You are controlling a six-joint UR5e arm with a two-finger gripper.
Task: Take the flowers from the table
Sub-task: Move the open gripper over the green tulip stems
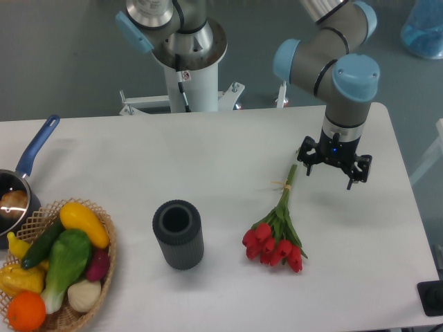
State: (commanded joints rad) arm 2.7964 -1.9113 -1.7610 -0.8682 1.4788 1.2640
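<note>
The flowers (275, 243) lie flat on the white table (228, 152), right of centre. Their red buds point toward the front edge, and the tied green stems run up and to the right, ending near the gripper. My gripper (331, 176) hangs just right of the stem ends, pointing down at the table. Its black fingers (308, 168) stand apart with nothing between them, so it is open. It does not touch the stems.
A dark grey ribbed cylinder vase (178, 234) stands upright left of the flowers. A wicker basket (104, 257) of vegetables sits at the front left corner. A blue-handled pan (28, 162) rests at the left edge. The robot's base (188, 62) is behind the table.
</note>
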